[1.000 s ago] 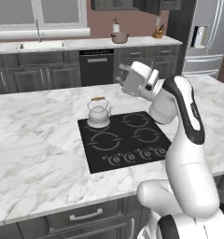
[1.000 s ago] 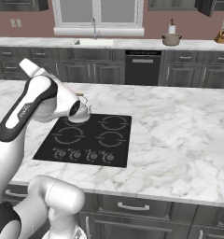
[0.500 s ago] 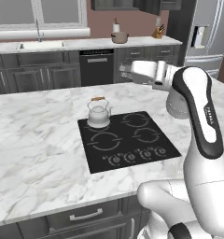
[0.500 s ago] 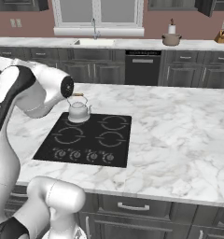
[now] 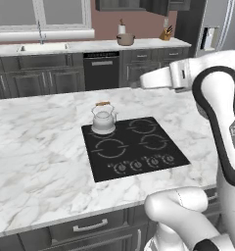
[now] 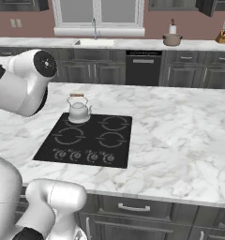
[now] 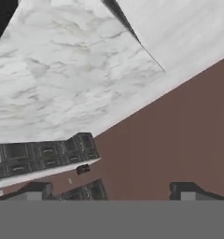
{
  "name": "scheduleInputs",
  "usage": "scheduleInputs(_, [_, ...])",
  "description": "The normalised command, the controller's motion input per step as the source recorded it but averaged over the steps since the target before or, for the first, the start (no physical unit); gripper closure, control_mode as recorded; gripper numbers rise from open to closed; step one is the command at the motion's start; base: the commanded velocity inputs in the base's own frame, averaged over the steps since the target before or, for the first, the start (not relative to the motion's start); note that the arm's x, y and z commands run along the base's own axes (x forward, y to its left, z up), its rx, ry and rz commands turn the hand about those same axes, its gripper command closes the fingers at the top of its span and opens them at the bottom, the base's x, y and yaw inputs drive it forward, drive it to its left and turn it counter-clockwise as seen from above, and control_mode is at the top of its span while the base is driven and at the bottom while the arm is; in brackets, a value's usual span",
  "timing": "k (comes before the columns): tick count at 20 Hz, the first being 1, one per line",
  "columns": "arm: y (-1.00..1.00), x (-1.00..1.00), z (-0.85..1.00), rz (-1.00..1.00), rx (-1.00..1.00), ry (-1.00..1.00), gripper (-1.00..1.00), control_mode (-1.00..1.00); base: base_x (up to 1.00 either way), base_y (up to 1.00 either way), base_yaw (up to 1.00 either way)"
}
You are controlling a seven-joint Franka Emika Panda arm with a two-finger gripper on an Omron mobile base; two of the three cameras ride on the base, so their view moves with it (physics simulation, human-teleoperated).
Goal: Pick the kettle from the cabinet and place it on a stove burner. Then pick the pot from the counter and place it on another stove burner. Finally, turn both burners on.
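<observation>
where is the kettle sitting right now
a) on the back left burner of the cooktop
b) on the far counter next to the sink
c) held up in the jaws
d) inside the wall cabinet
a: the kettle stands upright on the back left burner ring of the black cooktop on the island, with nothing gripping it; the right base view shows the same.
</observation>
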Motion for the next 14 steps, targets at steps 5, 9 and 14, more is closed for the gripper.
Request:
scheduleInputs(5, [-0.08,-0.59,-0.26,-0.03,-0.22,0.01,-1.0,-1.0,0.0,0.0,0.0])
scheduleInputs(9, [-0.11,-0.64,-0.38,-0.04,-0.16,0.01,-1.0,-1.0,0.0,0.0,0.0])
scheduleInputs(14, [-0.13,-0.65,-0.32,-0.03,-0.13,0.0,-1.0,-1.0,0.0,0.0,0.0])
